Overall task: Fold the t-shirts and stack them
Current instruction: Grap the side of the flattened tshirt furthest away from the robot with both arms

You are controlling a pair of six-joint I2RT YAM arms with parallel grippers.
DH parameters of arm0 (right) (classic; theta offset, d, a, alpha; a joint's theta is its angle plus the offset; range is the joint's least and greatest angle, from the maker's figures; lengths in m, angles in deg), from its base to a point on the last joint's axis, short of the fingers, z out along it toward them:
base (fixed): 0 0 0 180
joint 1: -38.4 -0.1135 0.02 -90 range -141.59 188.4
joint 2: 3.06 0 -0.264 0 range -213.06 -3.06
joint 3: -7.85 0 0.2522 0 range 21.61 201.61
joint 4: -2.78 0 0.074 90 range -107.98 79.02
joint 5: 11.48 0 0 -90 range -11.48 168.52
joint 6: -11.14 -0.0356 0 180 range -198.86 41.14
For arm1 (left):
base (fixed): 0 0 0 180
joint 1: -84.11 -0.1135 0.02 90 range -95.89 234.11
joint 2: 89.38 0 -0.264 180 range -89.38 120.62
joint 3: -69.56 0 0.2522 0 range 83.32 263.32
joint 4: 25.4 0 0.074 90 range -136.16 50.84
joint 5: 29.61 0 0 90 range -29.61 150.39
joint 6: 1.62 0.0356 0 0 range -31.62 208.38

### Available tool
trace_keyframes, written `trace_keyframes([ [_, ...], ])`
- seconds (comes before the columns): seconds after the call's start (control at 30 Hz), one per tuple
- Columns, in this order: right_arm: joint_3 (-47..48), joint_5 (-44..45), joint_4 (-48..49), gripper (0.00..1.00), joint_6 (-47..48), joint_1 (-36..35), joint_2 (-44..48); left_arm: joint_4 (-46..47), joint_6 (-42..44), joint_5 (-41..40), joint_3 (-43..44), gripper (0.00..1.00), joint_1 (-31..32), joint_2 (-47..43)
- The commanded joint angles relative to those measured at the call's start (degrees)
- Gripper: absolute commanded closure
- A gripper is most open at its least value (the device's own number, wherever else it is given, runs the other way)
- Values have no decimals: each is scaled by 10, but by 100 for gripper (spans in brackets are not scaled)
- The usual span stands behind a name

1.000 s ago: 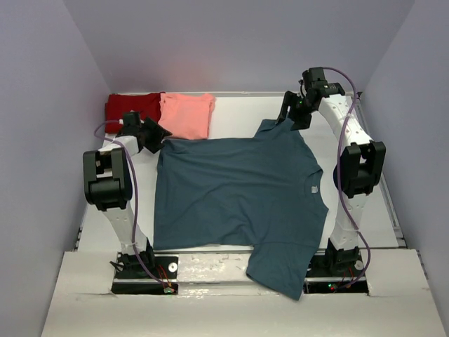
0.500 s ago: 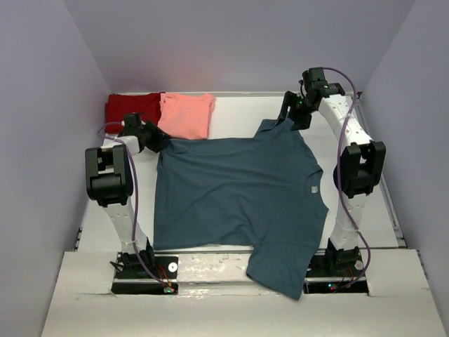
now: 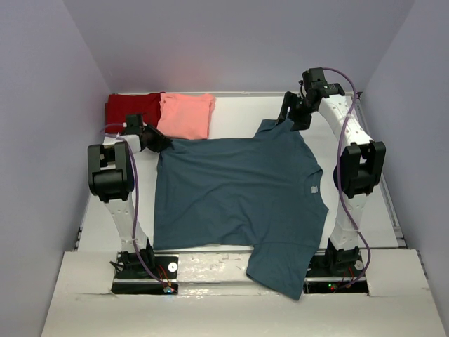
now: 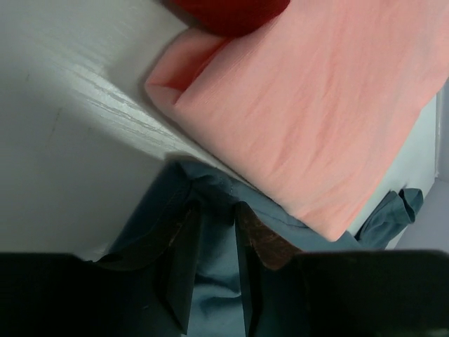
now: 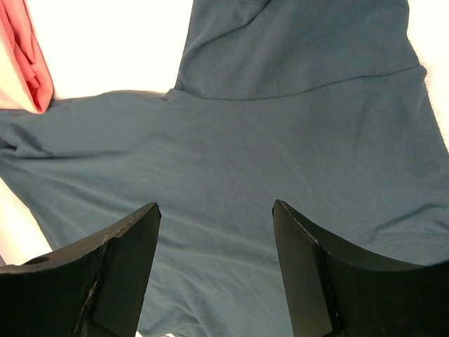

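Camera above: blue t-shirt [image 3: 238, 189] spread flat over the middle of the white counter [image 3: 245, 112], one sleeve draped over the near edge by the right arm's base. Red t-shirt [image 3: 130, 107] and pink t-shirt [image 3: 186, 114] folded side by side at the far left, touching. Left claw [image 3: 160, 142] down at the blue t-shirt's far left corner, just beside the pink t-shirt. Right claw [image 3: 293, 121] at the far sleeve.

Left wrist: left claw [image 4: 212, 232] narrow, with a strip of the blue t-shirt's [image 4: 214, 193] bunched edge between the fingers; cannot tell whether pinched. Pink t-shirt [image 4: 316, 119] just beyond, red t-shirt [image 4: 231, 12] past it, bare counter [image 4: 70, 126] to the left.

Right wrist: right claw [image 5: 216, 206] wide, nothing between the fingers, over the blue t-shirt [image 5: 280, 140] near the sleeve seam. Pink t-shirt [image 5: 24, 56] at the left edge.
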Motion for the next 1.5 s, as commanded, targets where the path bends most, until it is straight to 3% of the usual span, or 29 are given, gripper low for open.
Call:
trace_keyframes([
  [0.0, 6, 0, 11, 28, -4, 3, 34, -20, 6, -6, 29, 60, -1, 1],
  [0.1, 10, -2, 11, 28, -4, 3, 32, -18, 5, -10, 32, 53, -1, -1],
  [0.27, 7, -1, 10, 28, -4, 3, 32, -11, 4, -16, 33, 52, -1, -6],
  [0.37, 8, -1, 9, 28, -4, 3, 31, -15, 3, -11, 36, 67, -1, 3],
  [0.4, 10, 0, 10, 28, -4, 3, 30, -15, -1, -13, 31, 81, -1, 3],
  [0.5, 18, 7, 11, 28, -2, 3, 27, -12, -5, -15, 26, 100, -1, -1],
  [0.97, 200, 59, 15, 29, 2, 8, -141, -41, 16, -9, 34, 100, 0, -46],
  [1.17, 203, 36, 32, 35, -17, 8, -176, -67, 19, -6, 18, 100, 0, -75],
  [1.47, 197, 31, 72, 35, -23, 8, -194, -99, 37, -5, 2, 100, 0, -111],
])
